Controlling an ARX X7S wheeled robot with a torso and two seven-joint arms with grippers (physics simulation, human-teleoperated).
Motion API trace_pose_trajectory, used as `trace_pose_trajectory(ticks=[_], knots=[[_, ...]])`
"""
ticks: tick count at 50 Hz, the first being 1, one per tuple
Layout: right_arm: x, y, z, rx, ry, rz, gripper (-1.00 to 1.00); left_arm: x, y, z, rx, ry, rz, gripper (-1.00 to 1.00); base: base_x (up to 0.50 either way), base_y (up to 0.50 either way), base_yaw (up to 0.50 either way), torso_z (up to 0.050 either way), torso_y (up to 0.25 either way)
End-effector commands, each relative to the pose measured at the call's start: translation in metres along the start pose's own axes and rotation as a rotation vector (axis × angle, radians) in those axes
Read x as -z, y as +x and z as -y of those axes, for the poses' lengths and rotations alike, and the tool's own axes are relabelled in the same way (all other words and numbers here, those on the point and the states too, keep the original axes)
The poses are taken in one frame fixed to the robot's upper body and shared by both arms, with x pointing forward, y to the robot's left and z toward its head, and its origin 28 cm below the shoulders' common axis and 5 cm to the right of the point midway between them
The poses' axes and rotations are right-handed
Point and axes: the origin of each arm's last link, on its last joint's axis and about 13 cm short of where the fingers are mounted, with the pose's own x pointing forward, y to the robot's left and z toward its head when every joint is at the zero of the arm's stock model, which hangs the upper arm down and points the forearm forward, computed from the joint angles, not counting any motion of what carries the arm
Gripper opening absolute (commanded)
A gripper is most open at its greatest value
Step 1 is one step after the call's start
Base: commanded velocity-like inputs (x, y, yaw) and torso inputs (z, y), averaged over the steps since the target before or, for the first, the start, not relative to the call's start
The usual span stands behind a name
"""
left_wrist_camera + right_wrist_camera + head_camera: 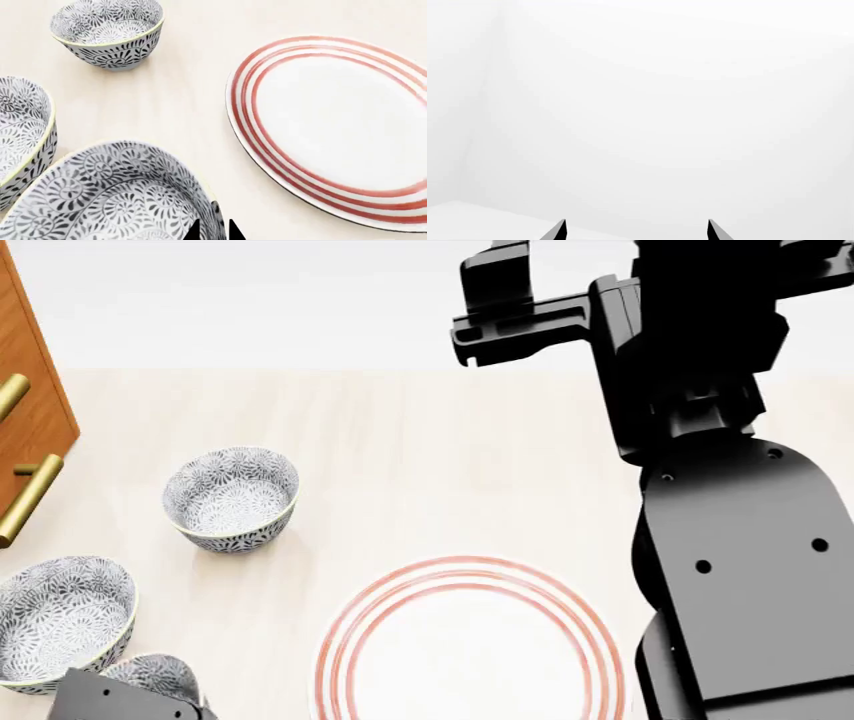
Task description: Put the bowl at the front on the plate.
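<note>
The bowl (113, 195) at the front, white with a dense grey-blue floral pattern, fills the near part of the left wrist view. My left gripper (213, 232) is shut on its rim, one dark fingertip inside the wall and one outside. In the head view this bowl (158, 675) shows at the bottom left, half hidden by the left gripper's body (120, 702). The plate (253, 130), white with red rings, lies beside it and is bare; it is also at the head view's bottom centre (350, 640). My right gripper (636, 230) is open, held high and facing a blank white wall.
Two matching bowls stand behind the held one: a middle bowl (60, 620) (20, 130) and a far bowl (230, 498) (110, 32). A wooden cabinet (27, 410) with brass handles borders the table on the left. The black right arm (721, 540) rises over the table's right side.
</note>
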Motion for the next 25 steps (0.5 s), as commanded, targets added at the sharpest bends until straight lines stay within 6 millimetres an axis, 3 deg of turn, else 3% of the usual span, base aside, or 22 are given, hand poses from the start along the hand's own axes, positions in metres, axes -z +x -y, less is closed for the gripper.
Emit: trace_pose_trajectory(ticks=[1,12,25], knots=[[0.002,0.002,-0.001,-0.005,-0.001,0.0,1.0,-0.011,-0.006,0.009,0.072,0.144,0.149,-1.0,0.0,0.0,0.0,0.0,0.0],[0.004,0.002,-0.002,-0.01,0.001,0.004,1.0,-0.019,-0.008,0.007,0.055,0.261,0.255,-1.0,0.0,0.0,0.0,0.0,0.0],[0.006,0.001,-0.003,-0.006,0.005,0.005,1.0,-0.054,0.005,-0.015,0.049,0.467,0.378,-1.0,0.0,0.0,0.0,0.0,0.0]])
